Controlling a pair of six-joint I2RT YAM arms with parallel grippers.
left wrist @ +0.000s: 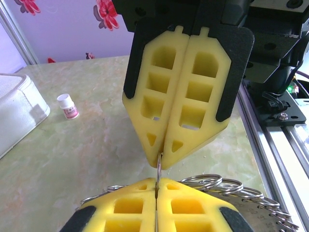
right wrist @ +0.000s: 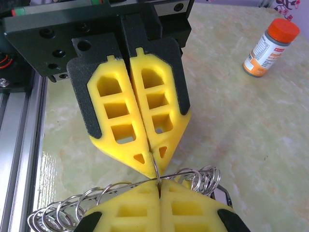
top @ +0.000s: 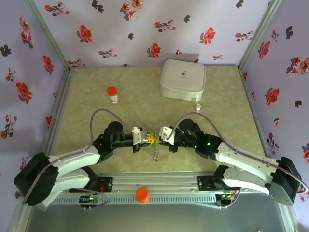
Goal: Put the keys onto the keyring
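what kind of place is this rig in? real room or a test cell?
Most likely a purpose-built robot test booth, not a real room: floral-papered wall panels set in bare aluminium frame posts, with two robot arms bolted to a metal rail along the near edge.

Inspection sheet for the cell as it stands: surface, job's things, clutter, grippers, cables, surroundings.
surface: pale green marbled table
job's things: keyring, strand of silver loops, pinched between both grippers, rest hanging; keys too small to tell
clutter: white box, orange-capped bottle, small white bottle
grippers: left gripper and right gripper shut, tip to tip, on the keyring
cables: grey cable arcs over each arm
surroundings: flowered walls, aluminium rail at near edge
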